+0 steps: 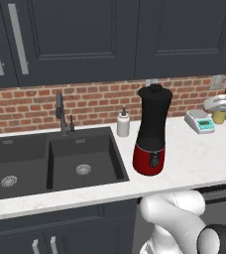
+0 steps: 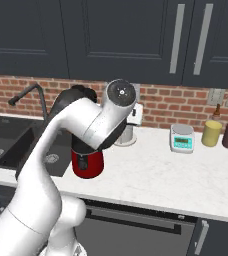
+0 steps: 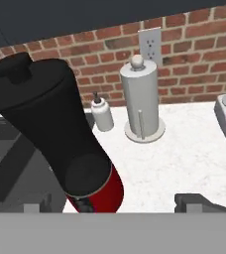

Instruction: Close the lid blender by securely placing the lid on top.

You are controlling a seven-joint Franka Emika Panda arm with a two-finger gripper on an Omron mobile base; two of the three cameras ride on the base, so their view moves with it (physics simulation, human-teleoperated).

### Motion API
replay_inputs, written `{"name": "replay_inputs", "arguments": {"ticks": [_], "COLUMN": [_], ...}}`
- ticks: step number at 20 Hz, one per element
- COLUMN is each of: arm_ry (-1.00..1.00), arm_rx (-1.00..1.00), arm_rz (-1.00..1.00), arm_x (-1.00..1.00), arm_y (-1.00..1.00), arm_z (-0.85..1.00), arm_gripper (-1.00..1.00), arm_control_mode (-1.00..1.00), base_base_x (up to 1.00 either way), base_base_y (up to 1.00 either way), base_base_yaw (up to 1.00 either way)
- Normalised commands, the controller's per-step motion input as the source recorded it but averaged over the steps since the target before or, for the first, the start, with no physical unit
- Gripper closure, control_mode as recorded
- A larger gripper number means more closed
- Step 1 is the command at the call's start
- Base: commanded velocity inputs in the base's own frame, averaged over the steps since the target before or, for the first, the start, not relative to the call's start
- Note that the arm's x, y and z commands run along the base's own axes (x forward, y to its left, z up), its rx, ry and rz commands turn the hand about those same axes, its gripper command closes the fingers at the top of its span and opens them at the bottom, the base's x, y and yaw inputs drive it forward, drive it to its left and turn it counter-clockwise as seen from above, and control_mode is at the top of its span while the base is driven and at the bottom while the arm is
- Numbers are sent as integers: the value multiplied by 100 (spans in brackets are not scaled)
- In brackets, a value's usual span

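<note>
The blender [image 1: 152, 130] stood upright on the white counter [image 1: 194, 158], just right of the double sink [image 1: 50, 161], its red base near the counter's front half. The lid [image 1: 155, 92] sat on top of the black jar, covering the rim, knob up. In the hand view the blender [image 3: 55, 124] leaned across the left of the picture with the lid [image 3: 23, 74] seated on the jar.

The gripper [image 3: 115, 206] was open: its two dark tips stood wide apart at the bottom of the hand view, one on each side of the blender's red base. Whether either tip touched the blender could not be told.

A white soap bottle [image 1: 123, 123] stood just left of the blender by the brick wall. A paper towel holder [image 3: 141, 101] stood behind, a kitchen scale [image 2: 182, 138] further right, two jars [image 2: 221, 133] beyond it.
</note>
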Motion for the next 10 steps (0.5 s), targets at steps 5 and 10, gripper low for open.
{"name": "replay_inputs", "arguments": {"ticks": [5,10], "arm_ry": [0,-5], "arm_rx": [-4,-4], "arm_rz": [7,6], "arm_x": [-100,-100], "arm_y": [-100,-100], "arm_z": [-100,-100], "arm_gripper": [-100,-100], "arm_control_mode": [-100,-100], "base_base_x": [0,0], "base_base_y": [0,0], "base_base_yaw": [0,0]}}
